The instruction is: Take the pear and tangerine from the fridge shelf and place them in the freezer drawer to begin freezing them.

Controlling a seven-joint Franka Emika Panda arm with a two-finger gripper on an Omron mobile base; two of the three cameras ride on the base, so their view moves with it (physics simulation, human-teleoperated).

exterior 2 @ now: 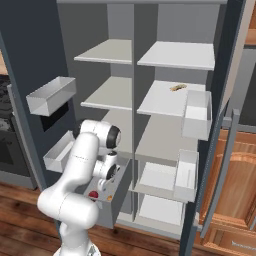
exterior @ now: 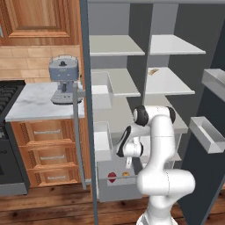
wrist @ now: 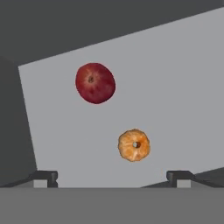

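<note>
both fruits lying in the drawer, claw hanging open above them

the gripper (wrist: 112, 177) is pointing straight down into the freezer drawer (wrist: 175, 87), its two tips spread wide apart with nothing between them. just ahead of the tips, close to the midline, the tangerine (wrist: 134, 145) is sitting on the drawer floor, its dimple facing up at the claw. further out from the tips and off toward the left one, the pear (wrist: 95, 83) is resting on the same floor, well apart from the tangerine. neither fruit is touching the claw.

from behind the arm, the gripper (exterior: 128, 163) is hovering over the pulled-out freezer drawer (exterior: 115, 192), with the pear (exterior: 112, 177) and tangerine (exterior: 125, 175) side by side below it. the fridge shelf (exterior 2: 167, 97) higher up is carrying just a flat tan scrap (exterior 2: 177, 88).

to my eye both fruits are where they belong, so the coming move looks like a straight lift away. the tangerine is lying almost directly under the open tips, so any drop or sideways drift risks nudging it.
</note>
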